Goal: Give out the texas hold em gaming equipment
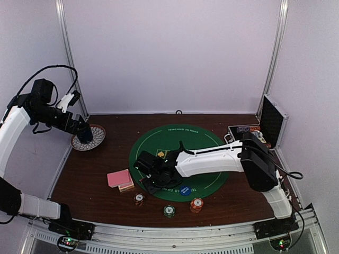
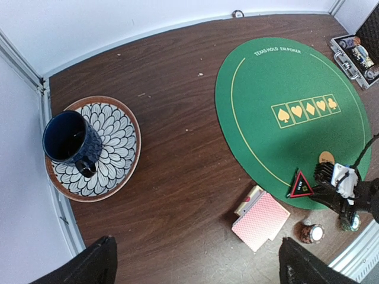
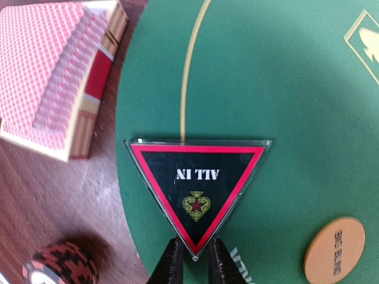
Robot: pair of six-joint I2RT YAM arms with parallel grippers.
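Note:
A stack of pink-backed playing cards (image 1: 118, 178) lies on its box on the brown table, left of the green mat; it also shows in the left wrist view (image 2: 260, 220) and the right wrist view (image 3: 47, 77). Three striped chip stacks stand near the front edge: white-red (image 1: 139, 198), green (image 1: 169, 210), orange (image 1: 196, 204). My right gripper (image 3: 194, 260) is closing on the lower tip of a black-and-red triangular "ALL IN" marker (image 3: 198, 183) at the mat's left edge. My left gripper (image 2: 195, 266) is open and empty, high over the table's left side.
The round green felt mat (image 1: 206, 143) carries an orange "BIG BLIND" disc (image 3: 334, 251) and a blue disc (image 1: 185, 190). A patterned plate (image 2: 118, 148) with a dark blue cup (image 2: 71, 139) stands at the far left. An open metal case (image 1: 273, 124) stands at the far right.

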